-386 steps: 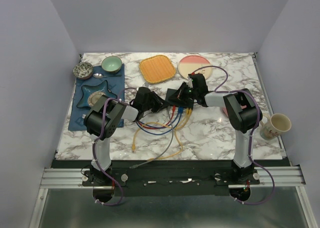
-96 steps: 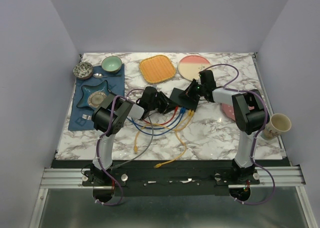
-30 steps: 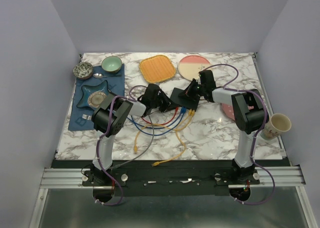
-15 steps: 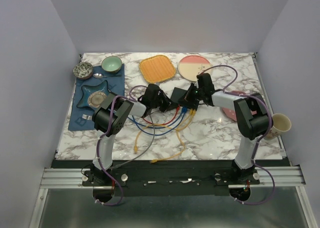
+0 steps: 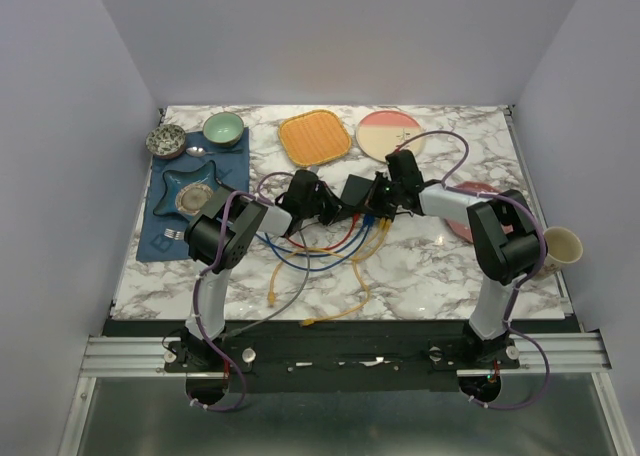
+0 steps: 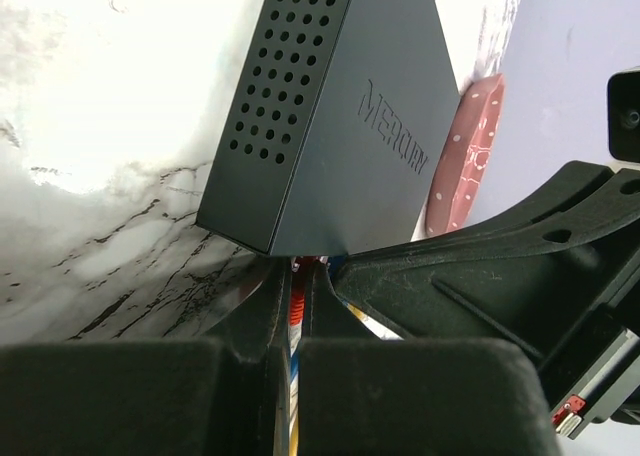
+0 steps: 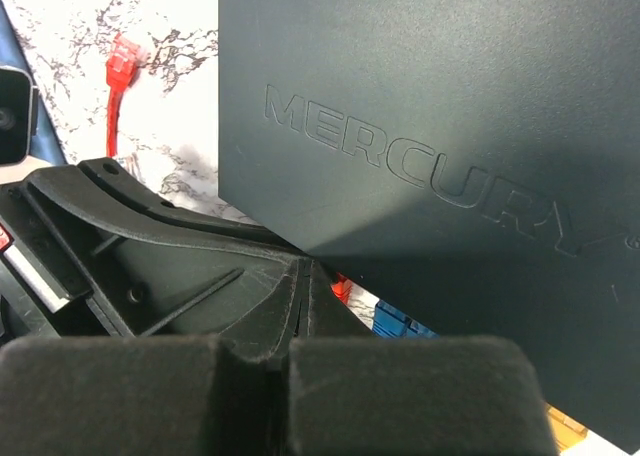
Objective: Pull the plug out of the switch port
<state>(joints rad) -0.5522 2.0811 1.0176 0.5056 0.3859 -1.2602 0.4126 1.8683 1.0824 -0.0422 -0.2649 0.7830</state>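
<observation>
Just in front of the orange plate (image 5: 315, 137), the switch (image 6: 340, 116), left gripper (image 6: 296, 276) closed on a red plug (image 6: 296, 306) at its socket edge, right gripper (image 7: 303, 276) shut on nothing at its corner; plug apparently not yet pulled clear.

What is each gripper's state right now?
Left gripper: shut on the red plug.
Right gripper: shut; whether it holds anything is hidden.

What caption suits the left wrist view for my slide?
Left tool pinching a red plug at the edge of the dark grey perforated switch box.
</observation>
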